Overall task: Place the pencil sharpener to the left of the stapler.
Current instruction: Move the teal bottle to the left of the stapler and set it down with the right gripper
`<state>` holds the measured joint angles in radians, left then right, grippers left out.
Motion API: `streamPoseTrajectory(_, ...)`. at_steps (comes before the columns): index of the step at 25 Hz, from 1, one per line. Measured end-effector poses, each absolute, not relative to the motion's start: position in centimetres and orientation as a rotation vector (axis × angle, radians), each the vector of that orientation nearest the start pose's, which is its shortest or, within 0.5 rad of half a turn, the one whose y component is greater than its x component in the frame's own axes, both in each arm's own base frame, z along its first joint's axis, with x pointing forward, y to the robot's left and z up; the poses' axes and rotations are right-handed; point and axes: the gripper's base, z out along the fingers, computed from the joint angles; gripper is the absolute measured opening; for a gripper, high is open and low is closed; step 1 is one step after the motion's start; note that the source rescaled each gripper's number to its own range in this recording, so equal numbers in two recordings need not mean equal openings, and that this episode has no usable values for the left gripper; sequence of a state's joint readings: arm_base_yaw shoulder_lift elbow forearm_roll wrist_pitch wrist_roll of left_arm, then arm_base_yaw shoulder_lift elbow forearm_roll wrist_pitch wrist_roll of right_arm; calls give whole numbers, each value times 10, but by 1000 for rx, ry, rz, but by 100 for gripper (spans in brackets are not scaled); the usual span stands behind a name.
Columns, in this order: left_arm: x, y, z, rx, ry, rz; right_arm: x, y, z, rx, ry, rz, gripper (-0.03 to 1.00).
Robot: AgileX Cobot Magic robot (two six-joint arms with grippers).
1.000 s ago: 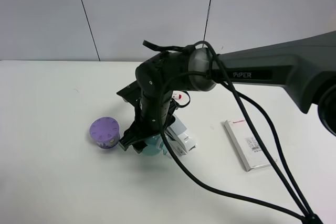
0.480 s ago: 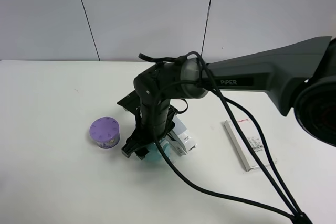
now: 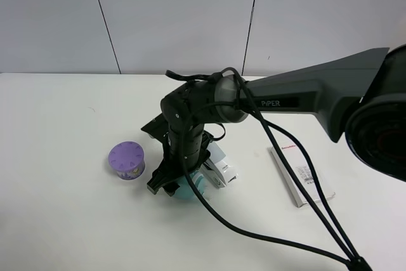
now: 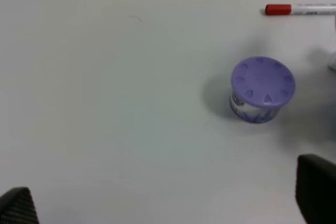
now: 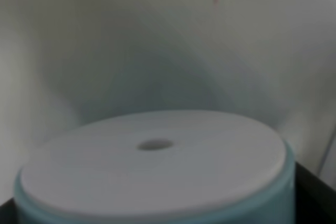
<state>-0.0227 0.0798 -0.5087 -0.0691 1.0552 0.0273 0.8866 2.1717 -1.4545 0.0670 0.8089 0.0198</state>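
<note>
The mint-teal pencil sharpener (image 3: 185,190) is low over the table with my right gripper (image 3: 175,186) shut on it, right beside the grey-and-white stapler (image 3: 220,168) on its left and slightly nearer side. Whether the sharpener rests on the table I cannot tell. In the right wrist view its white round face with a small hole and teal rim (image 5: 152,167) fills the lower frame. The right arm hides most of the stapler. My left gripper (image 4: 168,203) hangs open above bare table, only its dark fingertips (image 4: 16,205) showing.
A purple round tub (image 3: 127,160) (image 4: 261,88) stands just left of the sharpener. A flat white labelled box (image 3: 302,175) lies to the right. A red-capped marker (image 4: 298,9) lies beyond the tub. Black cables trail from the right arm across the front.
The right gripper has sunk a little toward the table with the sharpener, staying beside the stapler. The tub and the box have not moved.
</note>
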Motion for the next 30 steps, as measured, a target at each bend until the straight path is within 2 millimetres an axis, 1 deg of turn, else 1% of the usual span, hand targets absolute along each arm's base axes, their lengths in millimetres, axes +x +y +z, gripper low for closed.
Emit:
streamPoseTrajectory(8,7,-6,280,53,2108,-81,259,327,114,-1254,2792,169,1)
streamPoseTrajectory(10,7,-6,280,53,2108,-81,259,327,114,-1254,2792,169,7)
streamPoseTrajectory(12,7,-6,280,53,2108,-81,259,328,114,-1249,2793,176,11)
streamPoseTrajectory(15,7,-6,280,53,2108,-81,259,328,114,-1246,2793,179,14)
streamPoseTrajectory(19,7,-6,280,53,2108,-81,259,329,114,-1241,2790,188,14)
streamPoseTrajectory(20,7,-6,280,53,2108,-82,259,329,114,-1241,2788,189,18)
streamPoseTrajectory(21,7,-6,280,53,2108,-82,259,329,114,-1239,2788,191,27)
streamPoseTrajectory(22,7,-6,280,53,2108,-82,259,329,114,-1238,2786,192,41)
streamPoseTrajectory(24,7,-6,280,53,2108,-82,260,329,114,-1242,2780,180,75)
streamPoseTrajectory(25,7,-6,280,53,2108,-82,260,329,114,-1232,2783,178,85)
streamPoseTrajectory(26,7,-6,280,53,2108,-82,260,329,115,-1223,2786,177,92)
streamPoseTrajectory(28,7,-6,280,53,2108,-82,260,330,117,-1220,2776,176,97)
streamPoseTrajectory(30,7,-6,280,53,2108,-82,260,330,122,-1220,2754,181,99)
